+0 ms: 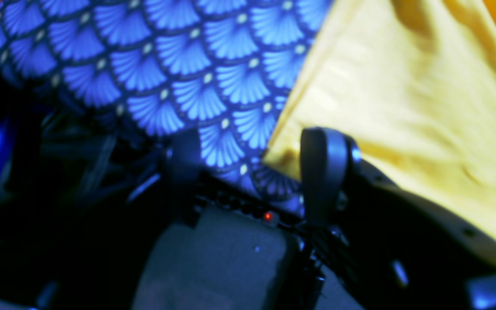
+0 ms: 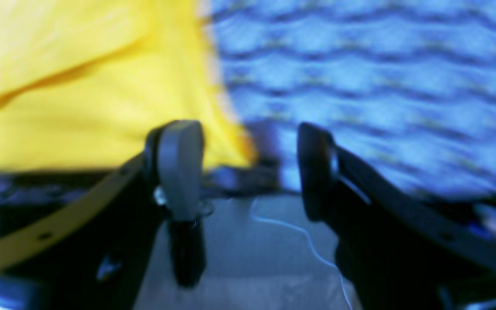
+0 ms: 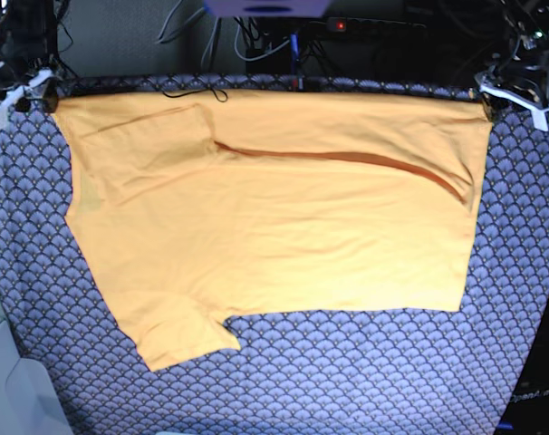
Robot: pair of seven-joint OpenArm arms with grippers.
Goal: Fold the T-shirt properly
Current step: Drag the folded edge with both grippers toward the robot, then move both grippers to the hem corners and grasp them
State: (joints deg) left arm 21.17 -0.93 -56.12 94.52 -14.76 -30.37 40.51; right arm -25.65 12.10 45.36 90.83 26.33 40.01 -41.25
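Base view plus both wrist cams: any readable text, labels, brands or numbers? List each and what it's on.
None readable.
T-shirt: no print or label legible in any view.
Patterned cloth: scallop motif only, no lettering.
Faint light marks at the base view's bottom right corner: too small to read.

I see the T-shirt (image 3: 284,227) as soft matt cotton-like cloth, lightly creased. Under it the tablecloth (image 3: 347,372) looks like a matt printed fabric, and my left gripper (image 1: 254,165) has smooth, dark, slightly glossy plastic fingers (image 1: 323,168).
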